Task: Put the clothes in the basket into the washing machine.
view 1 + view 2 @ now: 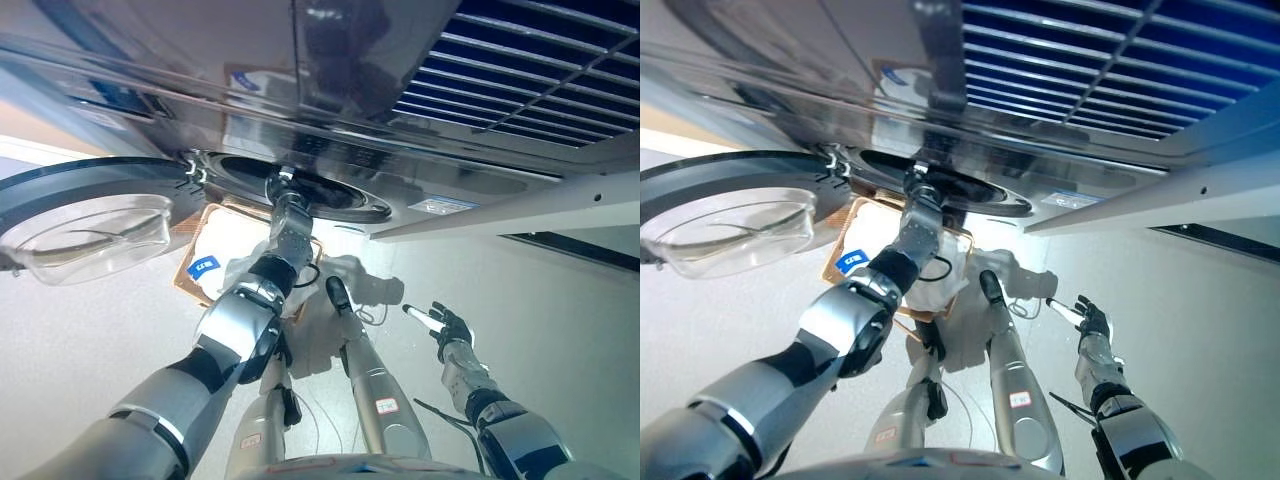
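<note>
The washing machine's dark round drum opening (345,197) is at the upper middle, with its round glass door (90,222) swung open to the left. My left arm reaches up to the opening, and my left hand (284,196) is at its rim with the fingers hidden inside. Below it on the floor stands a brown basket (186,287) holding white clothes (238,268) with a blue tag (203,266). My right hand (446,326) hangs over the floor at the lower right, fingers spread and holding a white stick.
The washing machine's glossy front (300,90) fills the top of the view. A blue slatted panel (540,70) is at the upper right. A white beam (520,205) juts out to the right of the opening.
</note>
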Robot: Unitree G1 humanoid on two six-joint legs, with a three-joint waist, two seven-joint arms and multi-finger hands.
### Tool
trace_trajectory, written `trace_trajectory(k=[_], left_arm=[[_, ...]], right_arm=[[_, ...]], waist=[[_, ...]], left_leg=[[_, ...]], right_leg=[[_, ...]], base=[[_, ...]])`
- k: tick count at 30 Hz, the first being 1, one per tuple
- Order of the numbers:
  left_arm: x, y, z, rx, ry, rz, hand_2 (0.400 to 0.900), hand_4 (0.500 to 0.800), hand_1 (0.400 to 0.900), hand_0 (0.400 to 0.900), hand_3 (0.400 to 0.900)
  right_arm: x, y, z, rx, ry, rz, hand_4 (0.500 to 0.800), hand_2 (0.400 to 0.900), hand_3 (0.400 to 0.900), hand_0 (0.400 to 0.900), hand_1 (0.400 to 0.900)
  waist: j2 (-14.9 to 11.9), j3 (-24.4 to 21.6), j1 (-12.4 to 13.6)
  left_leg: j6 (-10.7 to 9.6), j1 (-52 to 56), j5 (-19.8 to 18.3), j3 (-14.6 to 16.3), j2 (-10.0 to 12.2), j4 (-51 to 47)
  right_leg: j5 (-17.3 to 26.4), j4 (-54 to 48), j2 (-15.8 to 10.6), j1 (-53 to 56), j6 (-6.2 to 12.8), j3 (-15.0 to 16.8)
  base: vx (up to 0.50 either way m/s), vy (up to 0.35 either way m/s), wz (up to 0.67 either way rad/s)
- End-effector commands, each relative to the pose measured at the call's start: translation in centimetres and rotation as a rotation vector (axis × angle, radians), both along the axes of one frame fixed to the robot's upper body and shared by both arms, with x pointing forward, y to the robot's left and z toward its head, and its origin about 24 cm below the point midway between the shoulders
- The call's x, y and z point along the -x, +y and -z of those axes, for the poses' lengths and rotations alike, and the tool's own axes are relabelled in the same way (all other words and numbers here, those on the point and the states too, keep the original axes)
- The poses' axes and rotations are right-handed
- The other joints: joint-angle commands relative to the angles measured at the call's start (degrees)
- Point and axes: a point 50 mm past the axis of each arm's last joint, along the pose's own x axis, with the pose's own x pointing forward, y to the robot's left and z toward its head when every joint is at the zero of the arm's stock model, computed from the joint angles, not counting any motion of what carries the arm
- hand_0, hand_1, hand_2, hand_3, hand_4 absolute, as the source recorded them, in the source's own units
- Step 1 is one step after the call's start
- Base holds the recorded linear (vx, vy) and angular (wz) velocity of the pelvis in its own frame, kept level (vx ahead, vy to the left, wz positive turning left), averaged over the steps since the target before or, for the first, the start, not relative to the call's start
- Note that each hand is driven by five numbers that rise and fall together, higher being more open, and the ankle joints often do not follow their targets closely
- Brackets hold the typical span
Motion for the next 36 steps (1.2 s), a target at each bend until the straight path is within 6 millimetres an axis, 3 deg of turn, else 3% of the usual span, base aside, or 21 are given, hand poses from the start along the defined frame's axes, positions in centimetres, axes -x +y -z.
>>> trace_trajectory(k=[1, 2, 3, 4, 16, 20, 23, 27, 33, 36], left_arm=[[-0.4, -3.3, -6.5, 0.111, -0.263, 0.073, 0.400, 0.500, 0.400, 0.400, 0.400], [-0.2, -3.5, -6.3, 0.119, -0.281, 0.086, 0.475, 0.545, 0.475, 0.475, 0.475], [-0.1, -3.4, -5.8, 0.123, -0.274, 0.076, 0.829, 0.758, 0.829, 0.829, 0.829], [0.1, -3.9, -6.0, 0.161, -0.301, 0.096, 0.900, 0.800, 0.900, 0.900, 0.900], [0.4, -3.0, -3.3, 0.160, -0.277, 0.093, 0.900, 0.800, 0.900, 0.900, 0.900], [0.5, -2.0, -1.3, 0.067, -0.214, 0.076, 0.900, 0.800, 0.900, 0.900, 0.900], [0.5, 0.4, 1.9, -0.171, -0.089, 0.074, 0.900, 0.800, 0.900, 0.900, 0.900], [1.4, 5.5, 6.7, -0.657, 0.147, 0.111, 0.900, 0.800, 0.900, 0.900, 0.900], [4.2, 8.3, 12.0, -0.711, 0.367, 0.125, 0.900, 0.800, 0.900, 0.900, 0.900], [6.8, 10.2, 15.3, -0.762, 0.477, 0.154, 0.900, 0.800, 0.900, 0.900, 0.900]], right_arm=[[4.3, -4.1, 1.1, 0.088, 0.087, 0.107, 0.800, 0.900, 0.900, 0.900, 0.900], [4.6, -4.5, 1.1, 0.091, 0.085, 0.115, 0.800, 0.900, 0.900, 0.900, 0.900], [5.1, -4.4, 1.4, 0.084, 0.094, 0.114, 0.800, 0.900, 0.900, 0.900, 0.900], [5.2, -4.6, 1.3, 0.084, 0.097, 0.117, 0.800, 0.900, 0.900, 0.900, 0.900], [6.9, -5.8, 1.7, 0.097, 0.136, 0.124, 0.800, 0.900, 0.900, 0.900, 0.900], [7.2, -5.8, 1.9, 0.105, 0.153, 0.117, 0.800, 0.900, 0.900, 0.900, 0.900], [6.9, -5.7, 1.8, 0.109, 0.156, 0.104, 0.800, 0.900, 0.900, 0.900, 0.900], [4.6, -5.1, 1.0, 0.121, 0.126, 0.074, 0.800, 0.900, 0.900, 0.900, 0.900], [1.3, -5.9, -1.1, 0.134, 0.087, 0.095, 0.800, 0.900, 0.900, 0.900, 0.900], [0.9, -6.3, -1.5, 0.127, 0.083, 0.105, 0.800, 0.900, 0.900, 0.900, 0.900]], waist=[[1.20, -3.02, -2.44], [1.31, -2.99, -2.48], [1.39, -3.18, -2.48], [1.47, -3.34, -2.43], [3.38, -5.04, -1.68], [3.56, -5.41, -1.21], [3.64, -5.51, -0.78], [3.82, -5.47, 0.19], [3.67, -5.44, 2.77], [3.20, -5.85, 3.83]], left_leg=[[-4.32, 2.46, -0.97, -2.34, 3.35, -0.02], [-4.47, 2.40, -0.44, -2.69, 3.53, -0.06], [-4.59, 2.34, -0.23, -2.88, 3.61, -0.10], [-4.68, 2.30, -0.18, -3.10, 3.71, -0.10], [-5.43, 2.88, -0.14, -4.33, 3.53, -0.10], [-5.35, 3.41, -0.33, -4.80, 3.48, -0.10], [-5.36, 3.89, -0.49, -5.09, 3.41, -0.10], [-5.25, 5.09, -0.53, -5.46, 3.38, -0.10], [-4.90, 6.83, -0.20, -7.26, 2.96, -0.10], [-4.80, 7.73, -0.28, -8.19, 2.69, -0.10]], right_leg=[[-0.94, -3.86, 4.06, 4.85, -1.72, -1.98], [-1.15, -3.72, 4.24, 4.71, -1.88, -2.02], [-1.30, -3.63, 4.32, 4.65, -1.95, -2.06], [-1.43, -3.48, 4.34, 4.51, -2.01, -2.16], [-1.80, -3.30, 4.16, 4.87, -2.29, -3.01], [-1.85, -3.42, 4.01, 5.69, -2.36, -3.40], [-1.87, -3.44, 3.68, 6.58, -2.28, -4.00], [-2.04, -2.98, 3.33, 8.12, -2.25, -4.95], [-2.10, -3.53, 2.30, 11.77, -2.21, -6.90], [-2.03, -4.61, 1.81, 13.88, -2.01, -7.93]], base=[[0.05, -0.073, 0.03], [0.04, -0.058, 0.08], [0.03, -0.046, 0.08], [0.03, -0.042, 0.07], [0.02, -0.017, 0.08], [-0.01, -0.017, 0.10], [-0.03, -0.012, 0.13], [-0.03, 0.000, 0.14], [-0.03, -0.004, 0.24], [-0.02, -0.002, 0.19]])
